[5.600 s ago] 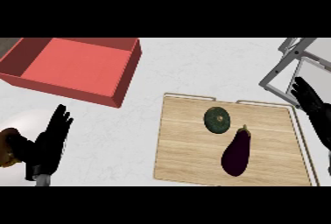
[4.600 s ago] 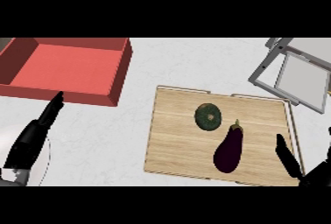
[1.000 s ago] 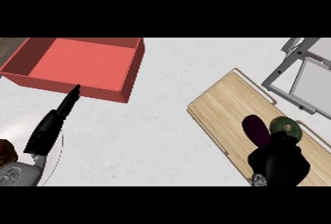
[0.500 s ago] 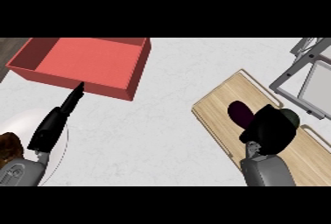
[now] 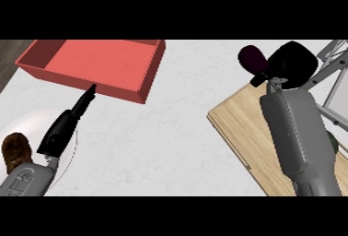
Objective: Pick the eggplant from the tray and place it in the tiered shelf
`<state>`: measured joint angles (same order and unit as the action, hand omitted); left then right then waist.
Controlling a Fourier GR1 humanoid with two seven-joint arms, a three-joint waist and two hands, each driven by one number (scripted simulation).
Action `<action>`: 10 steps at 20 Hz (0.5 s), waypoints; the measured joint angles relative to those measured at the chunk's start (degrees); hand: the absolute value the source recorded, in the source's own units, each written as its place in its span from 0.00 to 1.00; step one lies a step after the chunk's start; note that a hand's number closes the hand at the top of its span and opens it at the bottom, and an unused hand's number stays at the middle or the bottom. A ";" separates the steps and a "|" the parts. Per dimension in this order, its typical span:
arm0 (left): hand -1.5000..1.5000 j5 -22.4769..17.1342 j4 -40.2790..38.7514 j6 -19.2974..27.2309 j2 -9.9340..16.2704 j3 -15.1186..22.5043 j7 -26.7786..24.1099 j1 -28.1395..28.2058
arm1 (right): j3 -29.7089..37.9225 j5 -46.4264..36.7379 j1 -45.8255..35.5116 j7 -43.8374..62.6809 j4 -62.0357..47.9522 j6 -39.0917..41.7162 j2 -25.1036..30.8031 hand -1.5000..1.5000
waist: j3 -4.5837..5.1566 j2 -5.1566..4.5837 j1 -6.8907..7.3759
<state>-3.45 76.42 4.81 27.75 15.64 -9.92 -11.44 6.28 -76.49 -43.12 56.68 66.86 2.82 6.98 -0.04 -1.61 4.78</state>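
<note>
The right hand [image 5: 292, 57] curls around the eggplant [image 5: 253, 59], up off the tray [image 5: 241, 115]. It could bump the shelf [image 5: 333, 69] frame and slip out. The left hand [image 5: 68, 122] is flat, holding nothing.

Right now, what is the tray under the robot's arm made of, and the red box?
The tray looks like pale wood: light brown with fine grain lines, matte. The red box looks like smooth plastic, maybe painted: one flat colour, no grain.
</note>
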 measured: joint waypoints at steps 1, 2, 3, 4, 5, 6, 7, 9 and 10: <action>0.50 0.20 -0.25 0.19 -0.28 0.06 0.07 -0.25 | 0.45 -0.53 -2.72 -0.25 -1.11 -1.22 0.83 1.00 | 0.00 0.03 -0.11; 0.50 0.37 -0.58 0.35 -0.40 -0.04 -0.01 -0.40 | 0.79 -1.13 -5.15 -0.62 -2.25 -2.61 1.69 1.00 | 0.02 0.09 -0.24; 0.50 0.36 -0.43 0.24 -0.35 -0.07 0.07 -0.27 | 1.06 -1.96 -7.47 -0.79 -3.43 -4.01 2.59 1.00 | 0.02 0.17 -0.20; 0.50 0.28 -0.87 0.10 -0.36 -0.25 -0.06 -0.22 | 1.29 -2.77 -9.75 -1.02 -4.62 -5.17 3.56 1.00 | 0.04 0.22 -0.37; 0.50 0.41 -0.81 0.22 -0.59 -0.13 0.17 -0.05 | 1.34 -3.61 -11.93 -1.29 -5.89 -6.05 4.51 1.00 | 0.04 0.34 -0.59; 0.50 0.41 -0.53 0.26 -0.64 -0.23 0.71 -0.17 | 1.28 -4.58 -14.17 -1.30 -7.17 -6.91 5.14 1.00 | 0.05 0.45 -0.73; 0.50 0.69 -0.49 0.47 -0.86 -0.13 0.84 -0.27 | 1.28 -5.65 -16.36 -1.27 -8.71 -7.66 5.98 1.00 | 0.06 0.50 -0.89; 0.50 0.16 -0.07 -0.35 -0.03 -0.90 0.98 0.25 | 1.24 -7.55 -20.82 -0.81 -11.25 -8.21 7.14 1.00 | 0.07 0.72 -1.21; 0.50 0.02 -0.37 -0.51 0.07 -1.32 0.71 0.54 | 1.25 -8.39 -22.86 -0.68 -12.72 -8.10 7.92 1.00 | 0.09 0.82 -1.49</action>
<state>-3.43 76.06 4.30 27.82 14.32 -9.21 -10.90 7.53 -84.88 -65.98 55.99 54.14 -5.28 14.90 0.05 -0.79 3.29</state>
